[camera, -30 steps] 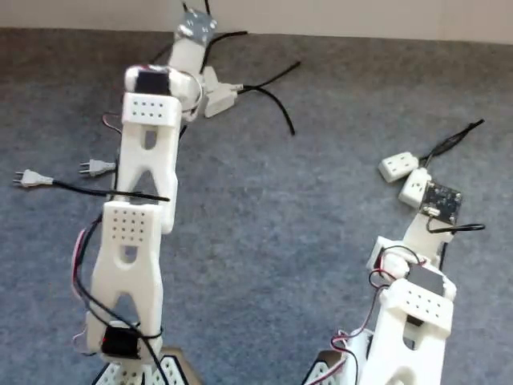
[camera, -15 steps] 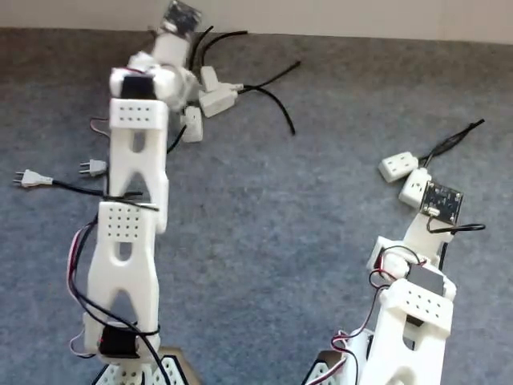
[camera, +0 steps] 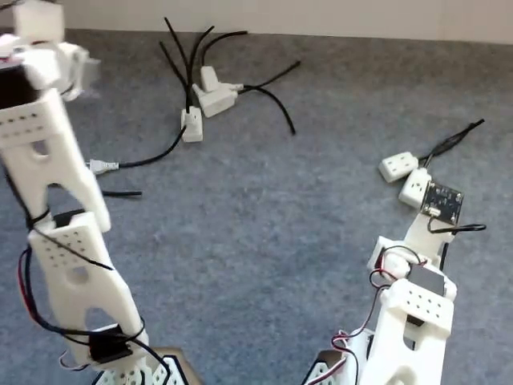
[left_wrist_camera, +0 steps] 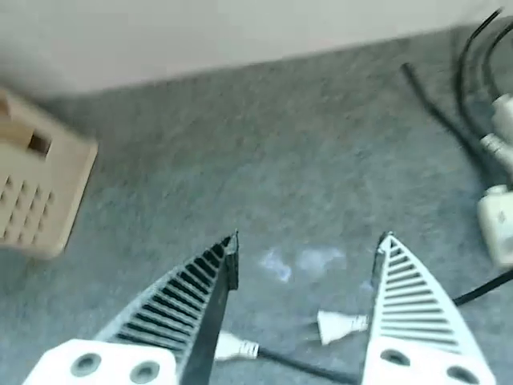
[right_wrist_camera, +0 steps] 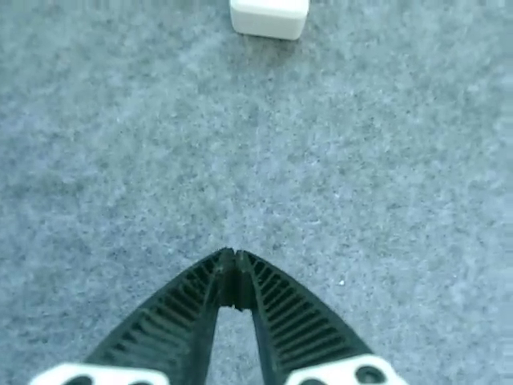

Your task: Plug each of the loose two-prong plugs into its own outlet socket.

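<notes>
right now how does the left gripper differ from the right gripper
The left gripper is open, jaws wide apart; the right gripper is shut, tips touching. Below the left gripper lies a two-prong plug on the carpet; below the right gripper is bare carpet, with a white outlet socket farther off. Both are black, ribbed and hold nothing.

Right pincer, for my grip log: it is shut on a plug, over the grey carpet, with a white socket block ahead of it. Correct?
Not quite. The right pincer is shut, but on nothing; the right wrist view shows it closed tip to tip with no plug between. The rest holds: grey carpet below, white socket block ahead.
</notes>
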You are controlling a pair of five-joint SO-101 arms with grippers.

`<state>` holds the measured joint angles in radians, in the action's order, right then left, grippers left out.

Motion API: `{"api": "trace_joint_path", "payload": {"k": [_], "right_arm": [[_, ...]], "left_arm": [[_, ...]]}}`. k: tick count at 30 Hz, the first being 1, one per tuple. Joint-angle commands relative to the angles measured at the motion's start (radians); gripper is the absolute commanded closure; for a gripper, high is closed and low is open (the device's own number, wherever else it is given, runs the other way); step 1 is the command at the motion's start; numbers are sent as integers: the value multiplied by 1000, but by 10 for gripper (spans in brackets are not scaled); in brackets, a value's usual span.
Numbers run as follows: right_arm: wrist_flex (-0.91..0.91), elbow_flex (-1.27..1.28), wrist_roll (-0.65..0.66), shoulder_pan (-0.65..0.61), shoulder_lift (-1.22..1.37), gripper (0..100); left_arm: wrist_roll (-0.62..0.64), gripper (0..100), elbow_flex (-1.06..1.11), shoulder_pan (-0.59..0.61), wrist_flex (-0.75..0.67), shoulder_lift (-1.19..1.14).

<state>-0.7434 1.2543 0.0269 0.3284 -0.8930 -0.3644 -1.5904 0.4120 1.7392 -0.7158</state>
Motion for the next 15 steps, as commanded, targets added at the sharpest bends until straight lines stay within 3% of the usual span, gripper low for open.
{"api": "trace_joint_path", "payload": {"k": [1, 6, 10, 15], "right_arm": [[10, -134, 21, 88, -10, 967], [-108, -381, 140, 173, -1, 833], [-294, -659, 143, 142, 59, 833], [-420, -981, 69, 76, 366, 833]], "left_arm": [[-3, 744, -25, 88, 29, 54], [29, 744, 47, 124, 32, 45], [40, 744, 160, 116, 32, 45], [40, 745, 288, 110, 31, 41]]}}
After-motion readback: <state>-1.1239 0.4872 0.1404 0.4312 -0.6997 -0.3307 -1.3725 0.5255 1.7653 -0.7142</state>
